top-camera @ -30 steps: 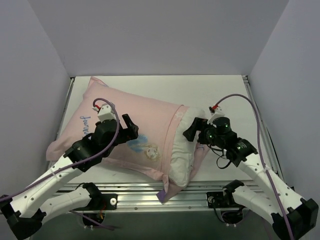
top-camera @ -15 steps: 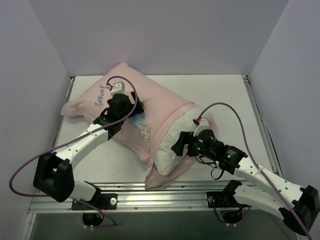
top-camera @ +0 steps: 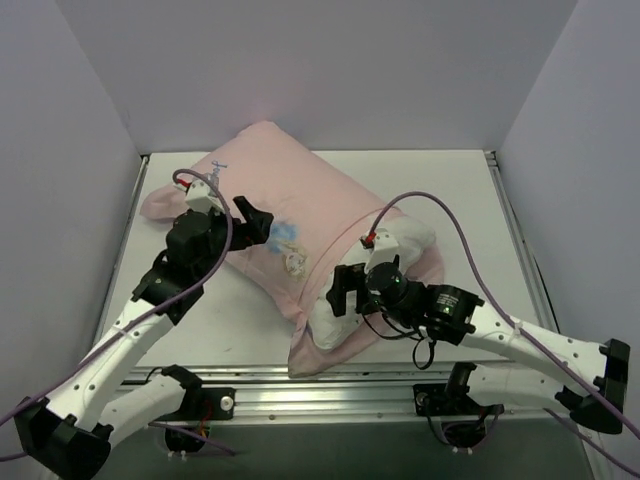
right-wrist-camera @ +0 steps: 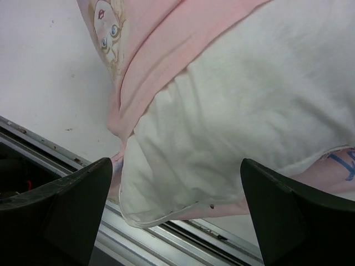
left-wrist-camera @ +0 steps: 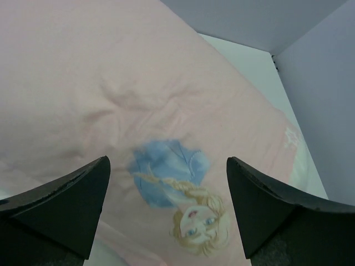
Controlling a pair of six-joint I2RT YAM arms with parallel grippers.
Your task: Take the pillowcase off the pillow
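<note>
The pink pillowcase (top-camera: 300, 190) lies diagonally across the table, still over most of the pillow. The white pillow (top-camera: 340, 318) sticks out of its open end at the near right. My left gripper (top-camera: 258, 222) is open and empty just above the case, beside the princess print (top-camera: 290, 250). In the left wrist view the open left gripper (left-wrist-camera: 166, 166) frames the print (left-wrist-camera: 191, 208) on the case (left-wrist-camera: 138, 83). My right gripper (top-camera: 345, 290) is open and empty over the bare pillow end. In the right wrist view the right gripper (right-wrist-camera: 176, 166) straddles the pillow (right-wrist-camera: 233, 100) beside the case's hem (right-wrist-camera: 166, 44).
The white table (top-camera: 460, 190) is boxed in by grey walls at the back and both sides. An aluminium rail (top-camera: 330, 395) runs along the near edge, and the pillow's corner hangs over it in the right wrist view (right-wrist-camera: 55, 149).
The pillow and case have shifted toward the back right. My left gripper moved back over the case. My right gripper moved left and nearer, over the exposed pillow end.
</note>
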